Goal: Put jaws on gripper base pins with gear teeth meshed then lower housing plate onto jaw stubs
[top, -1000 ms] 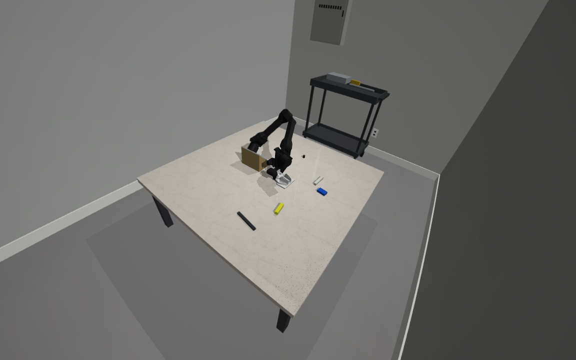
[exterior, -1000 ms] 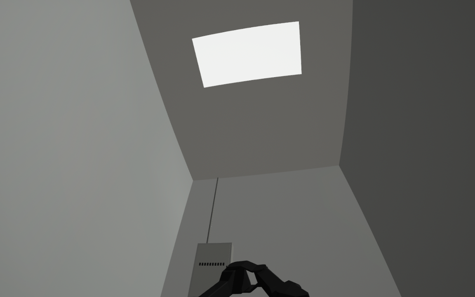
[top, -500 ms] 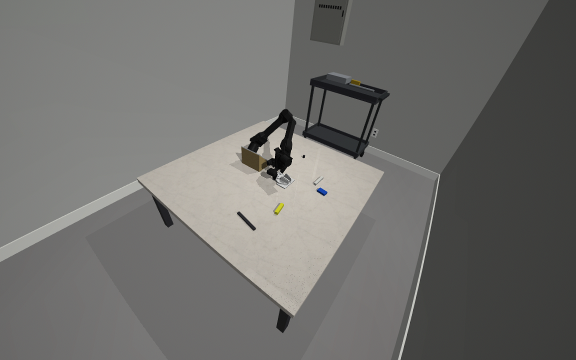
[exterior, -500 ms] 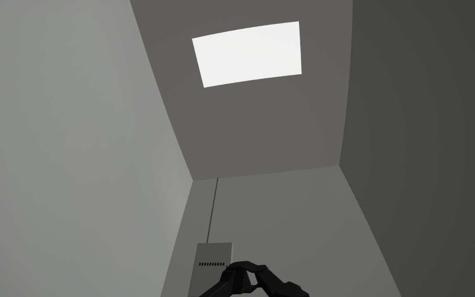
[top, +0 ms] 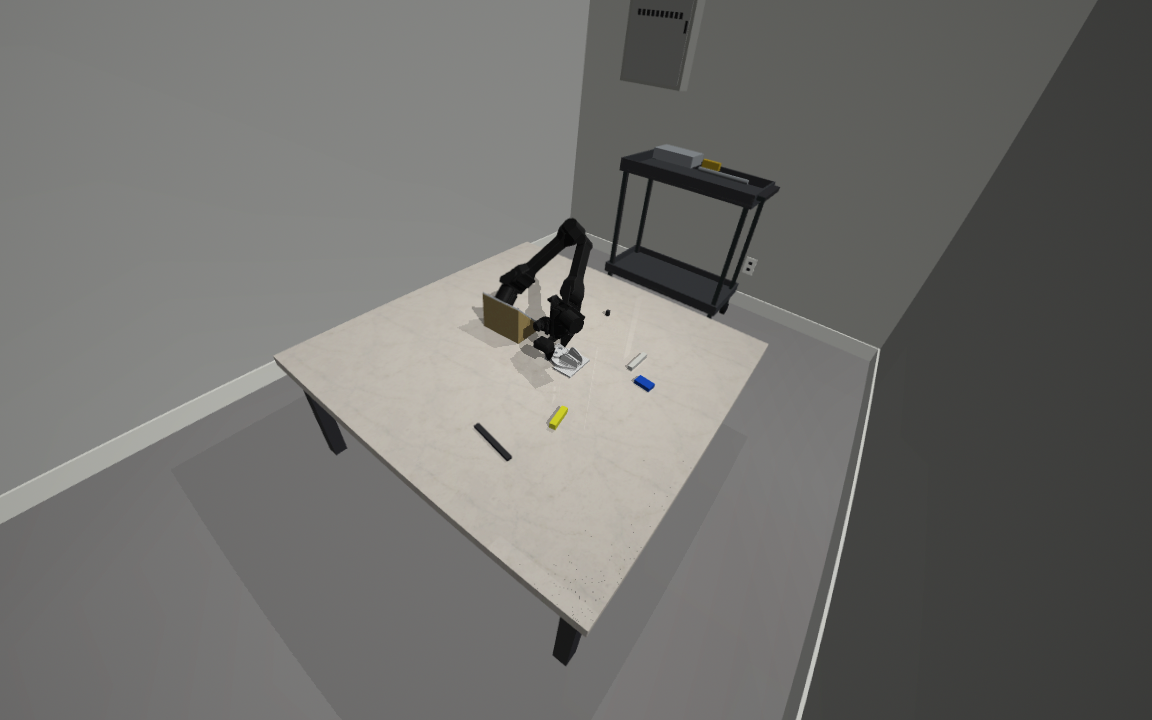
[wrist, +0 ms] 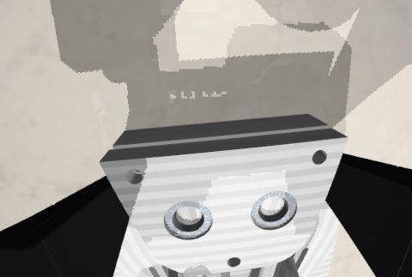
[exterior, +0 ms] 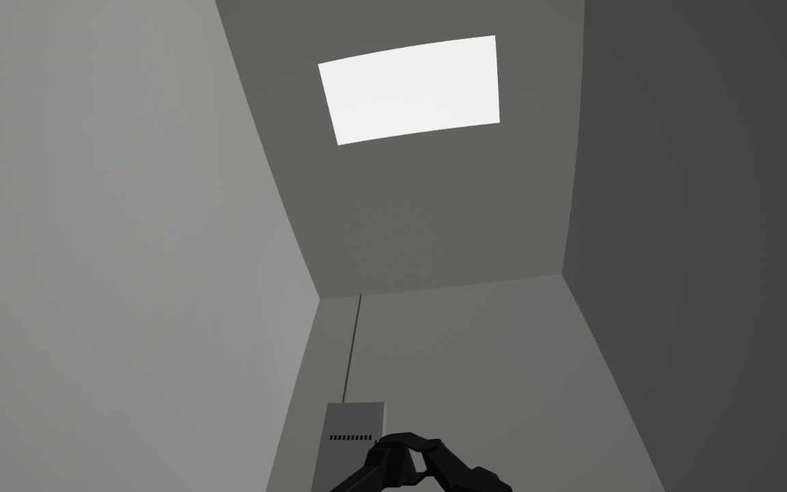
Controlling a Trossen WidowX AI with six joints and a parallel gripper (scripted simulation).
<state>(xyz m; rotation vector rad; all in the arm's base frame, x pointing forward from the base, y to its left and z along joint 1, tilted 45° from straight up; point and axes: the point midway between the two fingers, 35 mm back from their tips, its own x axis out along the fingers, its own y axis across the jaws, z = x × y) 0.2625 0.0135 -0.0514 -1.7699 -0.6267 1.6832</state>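
The white housing plate (wrist: 232,165), with a dark edge, two ringed holes and small holes, lies between the fingers of my gripper (wrist: 222,169) (top: 557,350) in the wrist view. The fingers stand wide and bear on its two sides, so the gripper looks shut on it. Silvery round ends (wrist: 189,215) show inside the rings. White striped parts, probably the jaws, stick out below the plate at the bottom of the wrist view. The white gripper base (top: 570,370) lies on the table under my hand. The gear teeth are hidden, and how fully the plate is seated cannot be told.
A brown board-like box (top: 502,318) stands beside the arm. A pale bar (top: 636,360), a blue block (top: 644,383), a yellow block (top: 558,417), a black bar (top: 492,441) and a small black item (top: 607,312) lie on the table. A dark cart (top: 687,180) stands behind.
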